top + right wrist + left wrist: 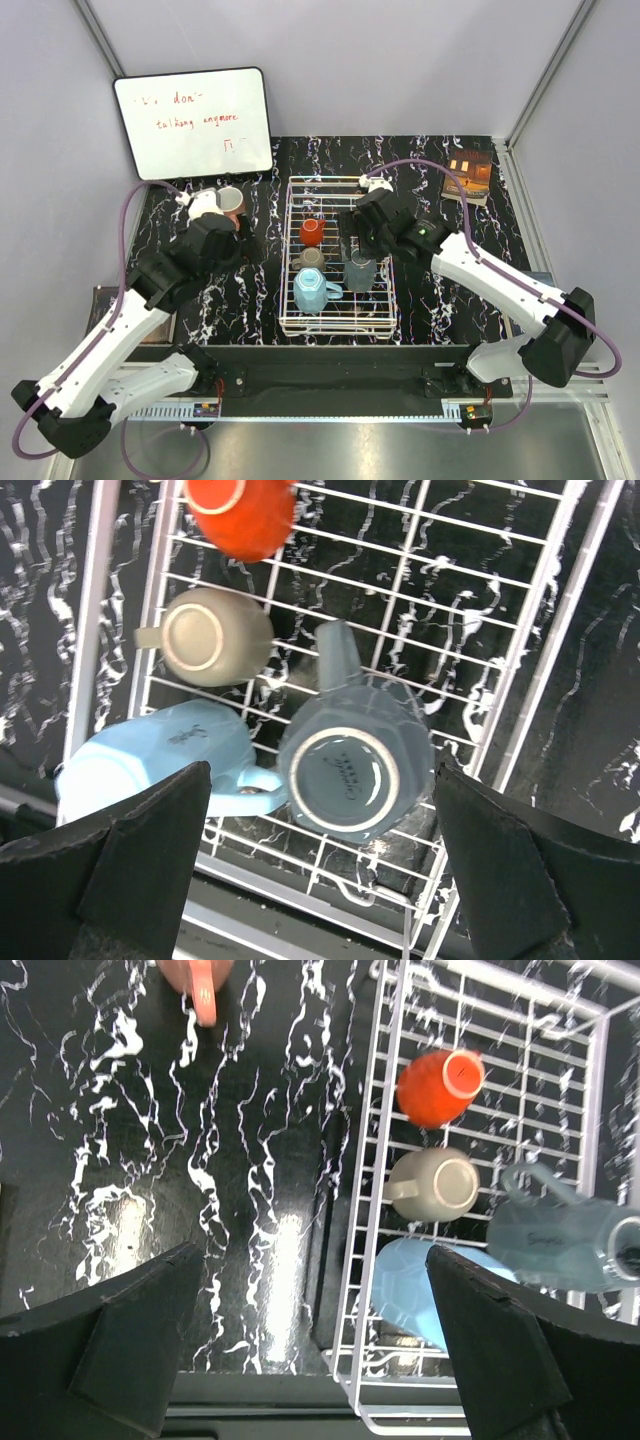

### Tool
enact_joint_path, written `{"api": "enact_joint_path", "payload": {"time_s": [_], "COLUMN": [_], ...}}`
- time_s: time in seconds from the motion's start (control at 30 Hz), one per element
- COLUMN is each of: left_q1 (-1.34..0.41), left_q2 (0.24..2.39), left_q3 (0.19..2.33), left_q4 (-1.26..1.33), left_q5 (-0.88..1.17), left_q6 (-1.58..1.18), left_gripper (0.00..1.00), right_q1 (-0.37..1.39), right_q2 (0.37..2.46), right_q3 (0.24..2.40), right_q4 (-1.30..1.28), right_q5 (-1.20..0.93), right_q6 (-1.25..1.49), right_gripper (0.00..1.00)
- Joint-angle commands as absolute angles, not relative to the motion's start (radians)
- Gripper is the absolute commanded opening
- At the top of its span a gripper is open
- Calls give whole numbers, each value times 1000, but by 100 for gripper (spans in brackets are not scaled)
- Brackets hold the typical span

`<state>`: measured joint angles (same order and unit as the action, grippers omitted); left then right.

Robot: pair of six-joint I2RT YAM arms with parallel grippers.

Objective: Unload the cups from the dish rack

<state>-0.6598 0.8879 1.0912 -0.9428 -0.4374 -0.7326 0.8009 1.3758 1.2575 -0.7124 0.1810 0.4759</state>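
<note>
Right wrist: grey mug [355, 775] inverted

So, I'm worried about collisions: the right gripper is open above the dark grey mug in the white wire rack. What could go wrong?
The light blue faceted mug has its handle right beside the upside-down dark grey mug, so the open right gripper could catch or drag it when closing. The taupe-brown mug nearby might get nudged too.

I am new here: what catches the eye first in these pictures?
The white dish rack in the middle holds a red mug, a taupe mug, a dark grey mug and a light blue mug. The right gripper hangs open over the dark grey mug. A salmon mug sits outside, left of the rack, near a whiteboard with red writing.
</note>
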Motion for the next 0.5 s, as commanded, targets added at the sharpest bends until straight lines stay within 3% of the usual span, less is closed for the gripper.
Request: {"api": "enact_joint_path", "payload": {"time_s": [0.0,0.47], "left_q1": [-681,-704], "left_q2": [900,974], "left_q3": [1086,1106], "left_q4": [-925,-923], "left_q5": [-451,-434], "left_q6": [-742,-723], "left_gripper": [99,99], "right_q1": [818,818], "right_q2": [1384,1492], "right_q3": [1223,1192], "right_q4": [-727,-703], "right_q5": [253,244], "right_q6": [505,497], "right_gripper": [100,100]}}
